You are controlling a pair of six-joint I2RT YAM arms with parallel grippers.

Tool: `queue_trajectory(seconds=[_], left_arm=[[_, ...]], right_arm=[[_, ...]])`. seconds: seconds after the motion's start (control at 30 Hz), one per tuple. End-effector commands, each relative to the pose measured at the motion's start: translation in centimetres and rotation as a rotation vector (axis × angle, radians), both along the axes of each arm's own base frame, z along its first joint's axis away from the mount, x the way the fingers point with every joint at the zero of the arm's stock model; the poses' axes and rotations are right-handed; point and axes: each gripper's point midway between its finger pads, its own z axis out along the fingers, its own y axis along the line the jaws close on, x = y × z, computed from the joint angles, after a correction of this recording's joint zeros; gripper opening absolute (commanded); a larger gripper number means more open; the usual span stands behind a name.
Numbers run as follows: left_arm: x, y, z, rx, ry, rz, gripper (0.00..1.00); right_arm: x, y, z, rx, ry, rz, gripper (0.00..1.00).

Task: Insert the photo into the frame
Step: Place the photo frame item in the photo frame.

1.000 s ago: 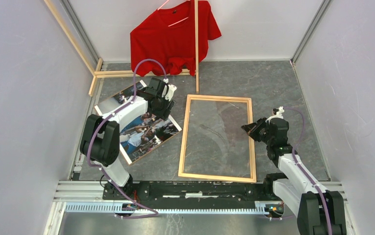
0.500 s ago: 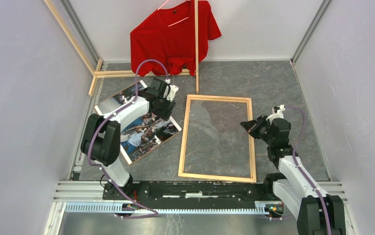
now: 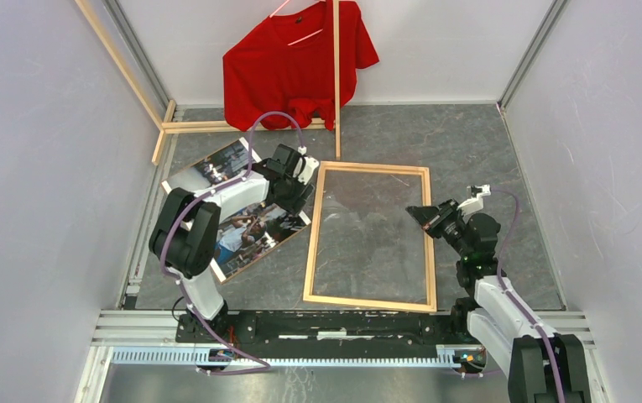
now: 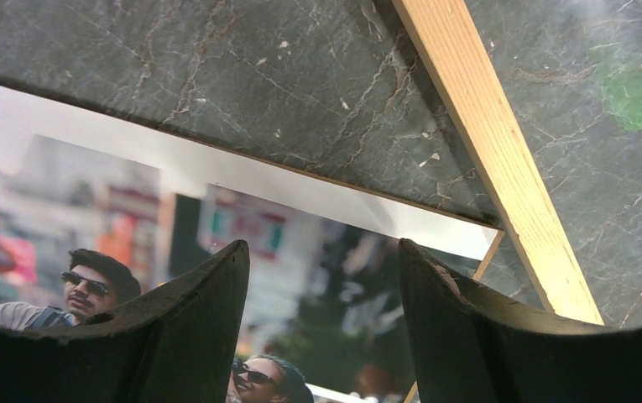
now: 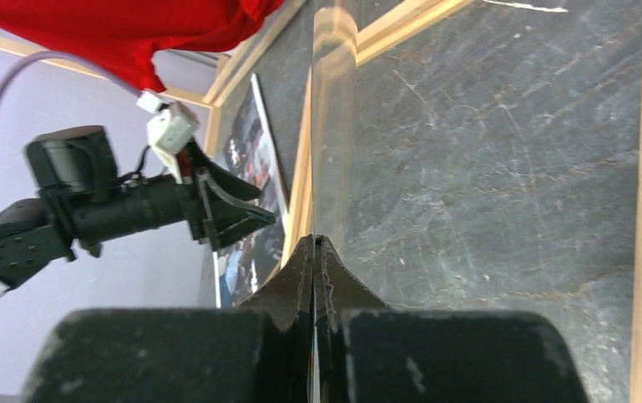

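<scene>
Left arm (image 3: 233,191) swung toward frame (image 3: 311,243), jaws wide over photo (image 3: 254,232); right jaws shut.

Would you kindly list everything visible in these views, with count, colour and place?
photo: one, glossy colour print with white border, flat on the table left of the frame, turned at an angle
frame: one, light wood with clear pane, flat at table centre
T-shirt: one, red, hanging at the back wall
hanger: one, pink, inside the T-shirt
slats: at least four, light wood, back left corner, one upright beside the T-shirt
table: one, dark grey marbled
left gripper: one, black, open, over the photo's corner next to the frame
right gripper: one, black, shut, just inside the frame's right rail at the pane; a grip cannot be confirmed
</scene>
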Motion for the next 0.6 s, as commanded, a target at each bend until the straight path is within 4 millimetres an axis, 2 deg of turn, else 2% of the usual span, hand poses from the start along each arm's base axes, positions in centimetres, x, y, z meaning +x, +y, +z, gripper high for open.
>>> queue_trajectory(seconds=[0.0,0.13,0.57], left_arm=[[0.3,-1.2,-0.6,-0.015,-0.023,-0.051,0.72],[0.2,-1.4,-0.9,-0.017,-0.024,-0.054,0.72],[-0.8,-2.1,-1.5,-0.012,-0.009,-0.088,0.72]], right_arm=[[0.0,0.7,4.0,0.089,-0.17,0.034,0.0],[-0.4,0.9,4.6,0.122,-0.193,0.044,0.0],[-0.4,0.2,2.2,0.159,-0.105,-0.01,0.0]])
